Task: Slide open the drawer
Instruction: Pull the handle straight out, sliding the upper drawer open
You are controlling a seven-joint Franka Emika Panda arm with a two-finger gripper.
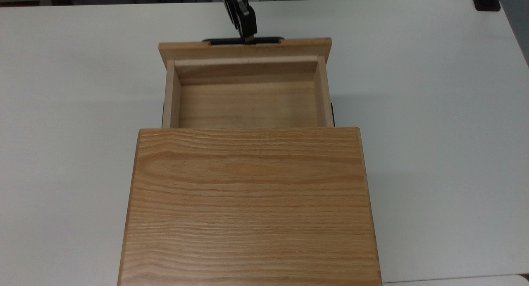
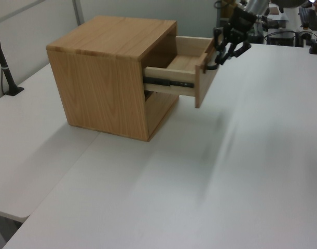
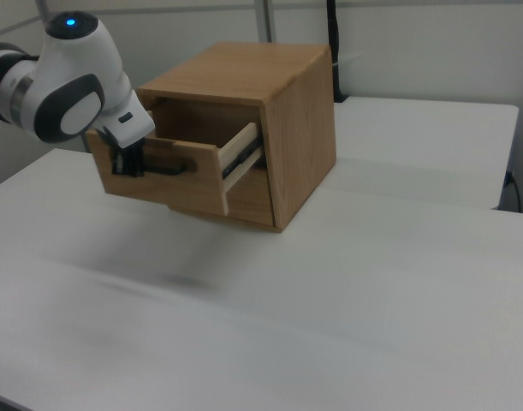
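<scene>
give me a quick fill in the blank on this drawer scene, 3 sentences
1. The drawer is pulled out and its inside is ____.
2. The hand is at the drawer's black bar ____, on the front panel.
3. The cabinet stands on a ____ table.

Missing words: empty; handle; white

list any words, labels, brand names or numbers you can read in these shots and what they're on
None: no readable text in any view.
The drawer, its black bar handle and the cabinet's top panel show bare wood grain and plain black, with no marks.
The gripper and the arm's white housing bear no legible label; the housing has a blue light, not a sign.
The white table is unmarked.
</scene>
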